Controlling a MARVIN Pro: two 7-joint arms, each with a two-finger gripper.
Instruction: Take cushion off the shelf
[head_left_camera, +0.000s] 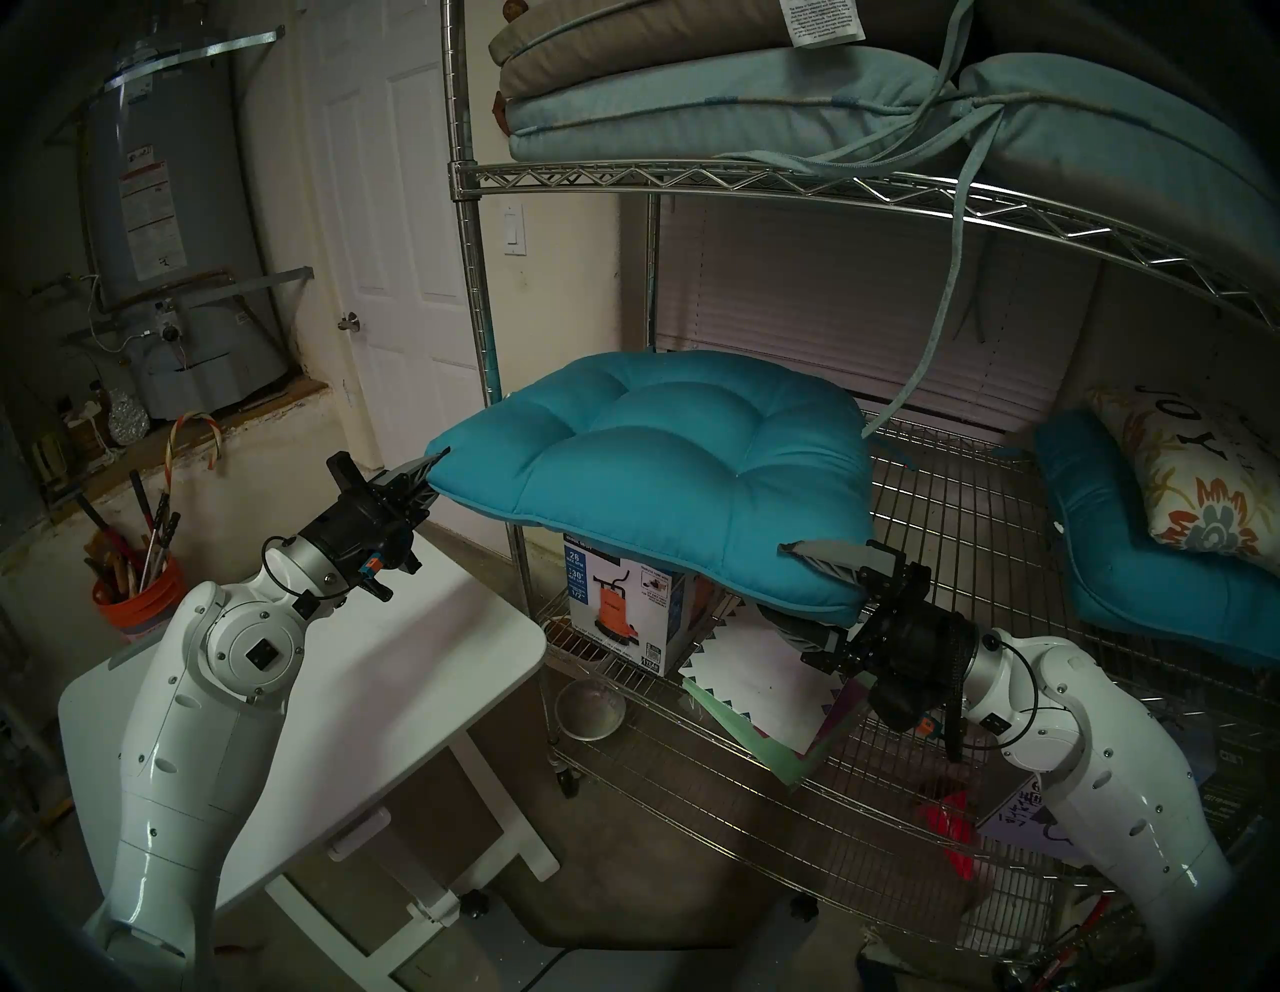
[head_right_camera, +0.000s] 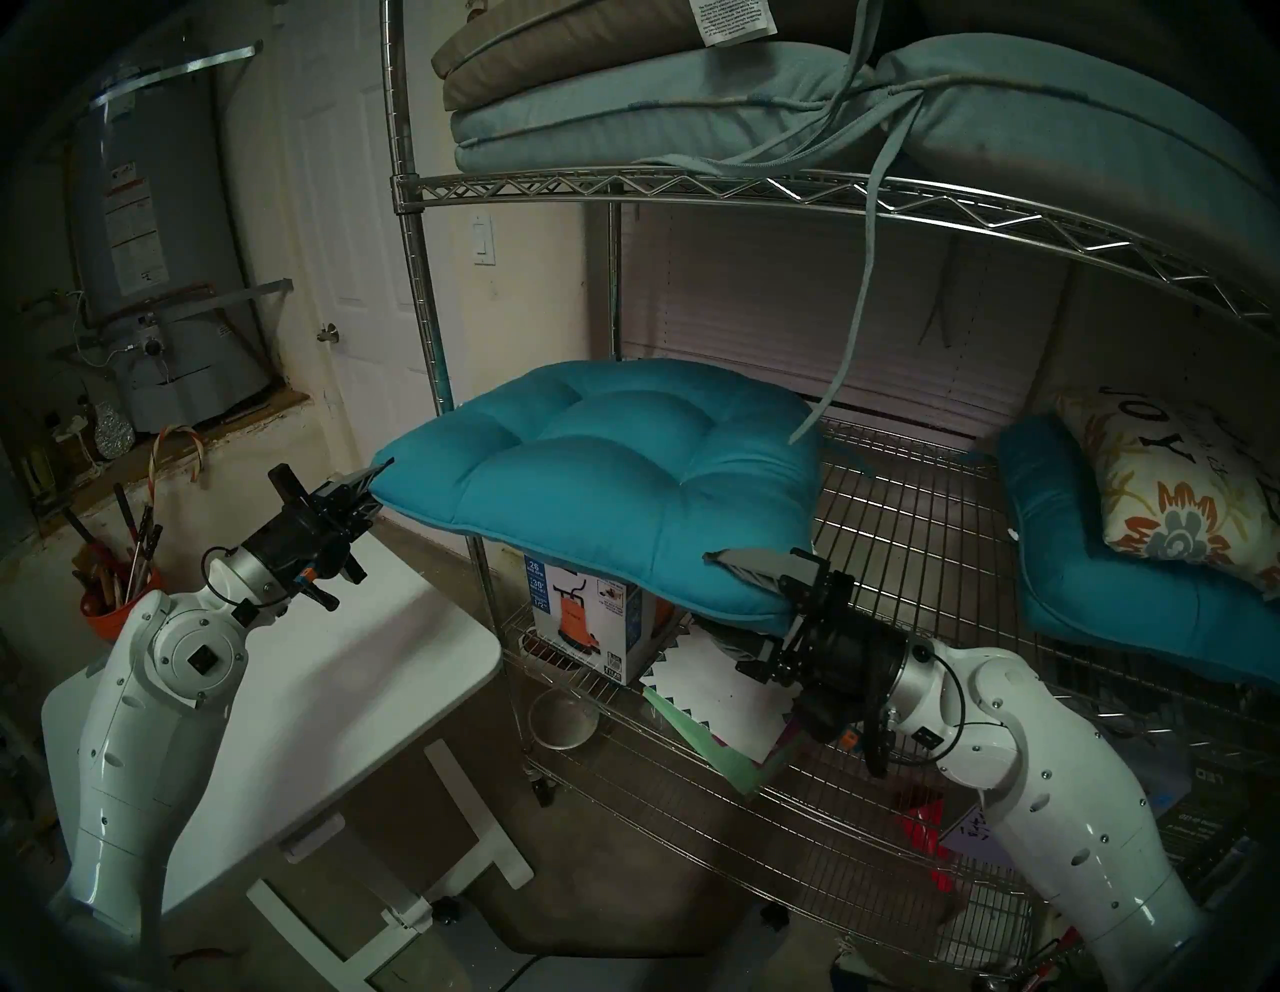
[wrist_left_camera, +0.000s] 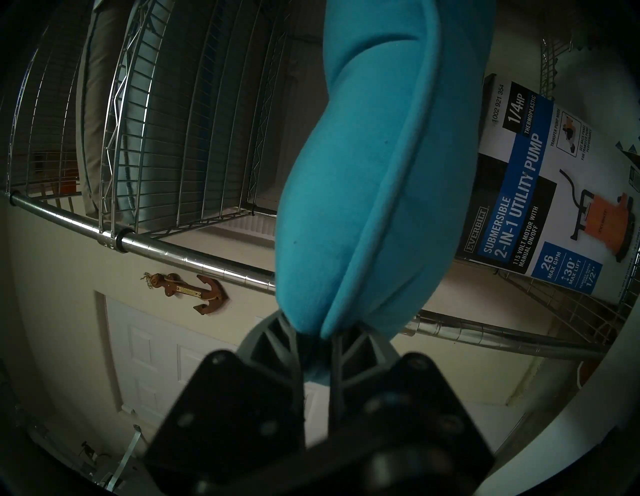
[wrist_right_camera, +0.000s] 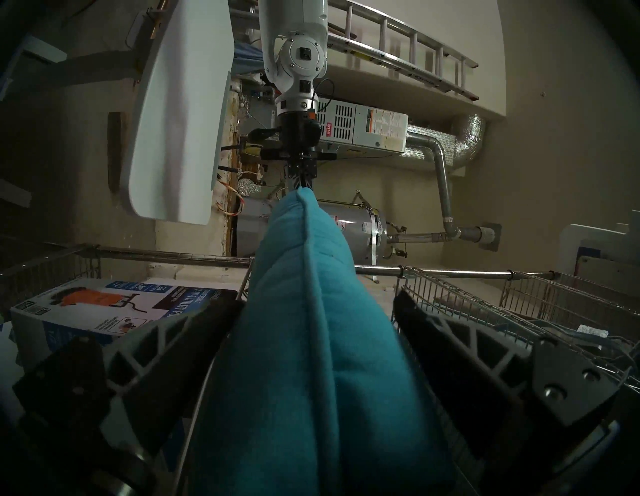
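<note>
The teal tufted cushion (head_left_camera: 665, 471) (head_right_camera: 609, 478) is held level, partly past the left front post of the chrome wire shelf (head_left_camera: 970, 499) (head_right_camera: 921, 512). My left gripper (head_left_camera: 428, 478) (head_right_camera: 370, 488) is shut on its left corner, outside the shelf; the left wrist view shows the jaws pinching the corner of the cushion (wrist_left_camera: 367, 194), with the gripper (wrist_left_camera: 313, 337) below it. My right gripper (head_left_camera: 803, 589) (head_right_camera: 734, 596) is shut on its front right corner, one finger above and one below. The right wrist view shows the cushion (wrist_right_camera: 311, 346) filling the gripper (wrist_right_camera: 311, 318).
A white tilting table (head_left_camera: 388, 665) stands below my left arm. A pump box (head_left_camera: 623, 603) and papers (head_left_camera: 762, 693) sit on the lower tier. A bent teal cushion with a floral pillow (head_left_camera: 1191, 478) lies at right. Pale long cushions (head_left_camera: 692, 104) are on the upper tier, a tie (head_left_camera: 935, 325) dangling.
</note>
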